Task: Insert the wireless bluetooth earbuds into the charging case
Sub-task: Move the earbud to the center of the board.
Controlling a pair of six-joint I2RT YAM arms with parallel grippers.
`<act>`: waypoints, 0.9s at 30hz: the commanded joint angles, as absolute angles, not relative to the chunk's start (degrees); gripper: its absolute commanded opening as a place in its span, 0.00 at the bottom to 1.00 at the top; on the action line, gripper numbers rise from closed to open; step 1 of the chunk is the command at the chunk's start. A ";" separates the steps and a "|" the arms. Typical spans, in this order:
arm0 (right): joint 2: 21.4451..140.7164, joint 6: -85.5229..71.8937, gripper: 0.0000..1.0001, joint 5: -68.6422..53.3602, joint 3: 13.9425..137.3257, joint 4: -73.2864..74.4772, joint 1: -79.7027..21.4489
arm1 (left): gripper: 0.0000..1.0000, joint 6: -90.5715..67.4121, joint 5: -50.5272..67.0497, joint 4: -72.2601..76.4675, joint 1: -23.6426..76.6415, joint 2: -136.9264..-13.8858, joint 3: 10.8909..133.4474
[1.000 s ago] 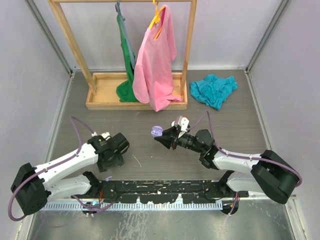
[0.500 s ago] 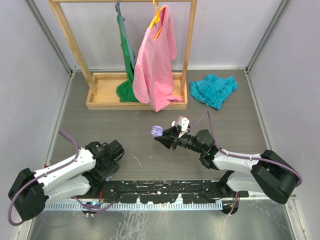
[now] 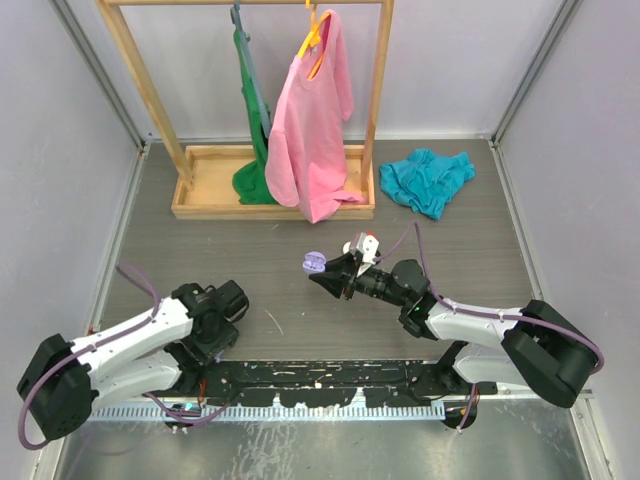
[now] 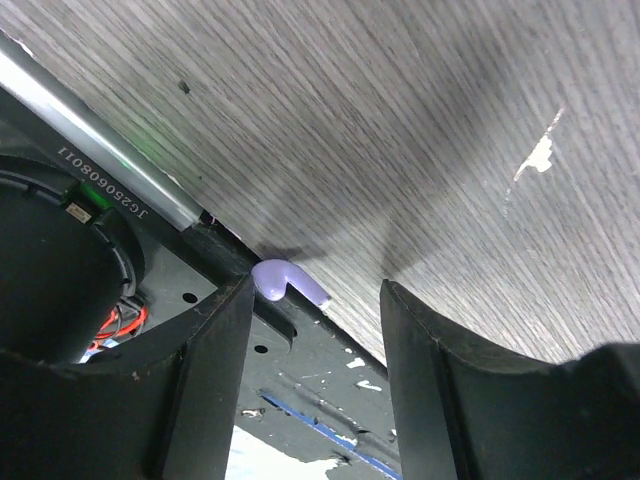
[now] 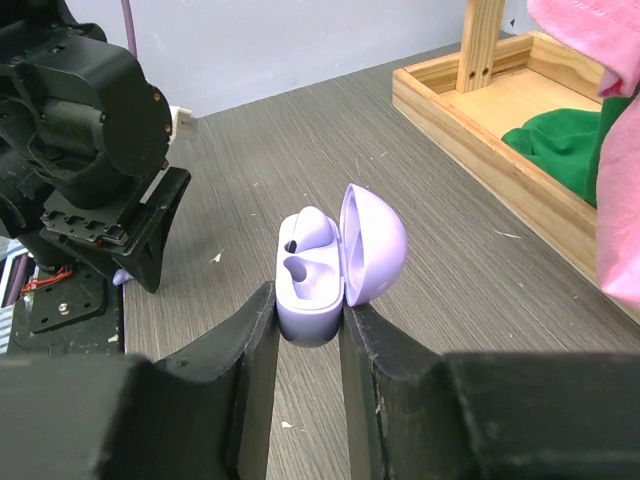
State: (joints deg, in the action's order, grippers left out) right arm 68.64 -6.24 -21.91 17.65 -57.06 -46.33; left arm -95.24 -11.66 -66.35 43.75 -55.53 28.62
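My right gripper (image 5: 310,300) is shut on the lilac charging case (image 5: 312,285) and holds it above the table with its lid open. One lilac earbud (image 5: 312,228) sits in the far slot; the near slot is empty. The case also shows in the top view (image 3: 313,263), at the tip of the right gripper (image 3: 335,272). My left gripper (image 4: 312,330) is open and points down at the table's near edge. A second lilac earbud (image 4: 285,280) lies between its fingertips, close to the left finger (image 4: 215,370), against the black rail. The left gripper (image 3: 215,325) partly hides this earbud in the top view.
A black base rail (image 3: 320,375) runs along the near edge. A wooden rack (image 3: 270,195) with a green garment and a pink shirt (image 3: 310,130) stands at the back. A teal cloth (image 3: 427,178) lies back right. A white scrap (image 4: 540,155) lies on the table.
My left arm has drawn back and down toward the near edge, bringing its open gripper over the loose earbud. The right arm and the case have not moved.
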 commanded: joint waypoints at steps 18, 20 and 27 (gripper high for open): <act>65.86 -6.58 0.01 -21.18 17.14 -61.37 -46.23 | 0.30 -82.47 -8.93 -52.63 40.85 -75.07 39.09; 65.83 -6.56 0.01 -21.10 17.14 -61.40 -46.21 | 0.30 -80.65 -9.11 -51.40 40.85 -77.74 41.67; 65.48 -6.50 0.01 -20.60 16.97 -61.31 -46.23 | 0.40 -73.85 -10.00 -48.53 39.24 -85.25 49.56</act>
